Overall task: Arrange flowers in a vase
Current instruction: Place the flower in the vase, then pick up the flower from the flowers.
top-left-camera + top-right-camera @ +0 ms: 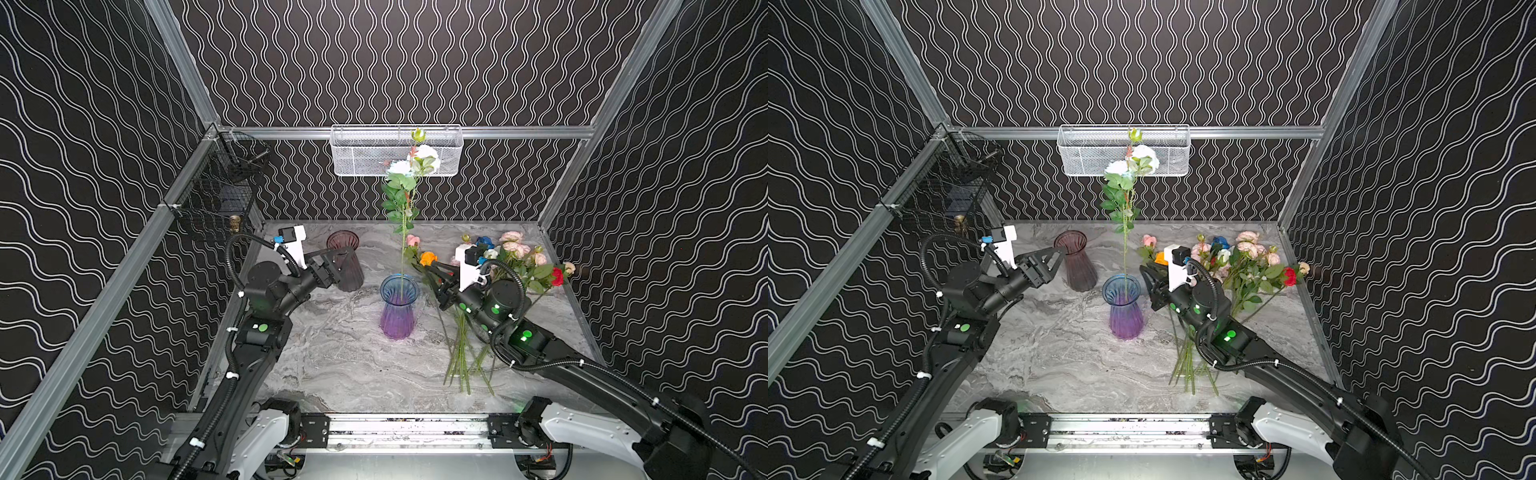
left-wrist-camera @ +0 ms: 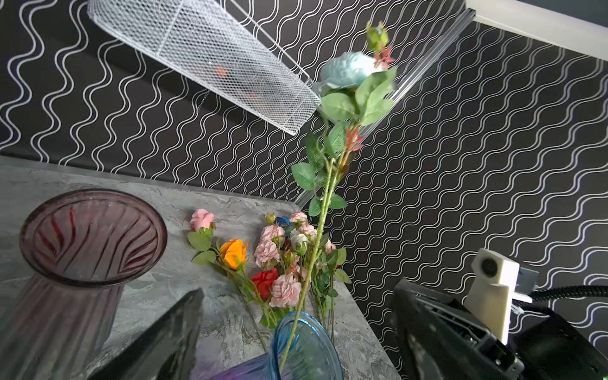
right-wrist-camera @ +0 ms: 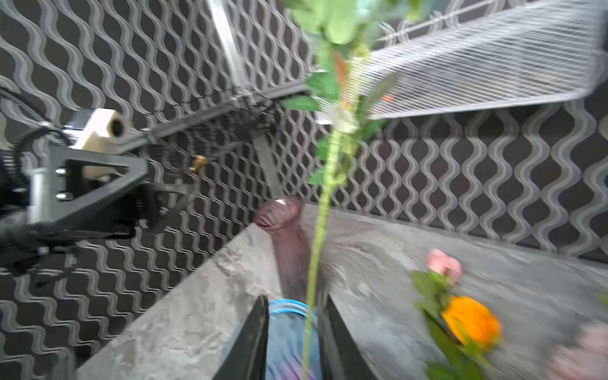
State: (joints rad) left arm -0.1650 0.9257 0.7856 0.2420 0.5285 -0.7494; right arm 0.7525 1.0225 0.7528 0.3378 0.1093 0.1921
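Rose (image 1: 404, 208) in blue vase (image 1: 398, 309), right end effector (image 3: 296, 299) seemingly loose.

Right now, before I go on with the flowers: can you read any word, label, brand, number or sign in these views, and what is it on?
No text can be read in any view.
Blue vase, purple vase, white basket, flowers on the table: no print shows.
Pale mark on the left arm: too small to read.
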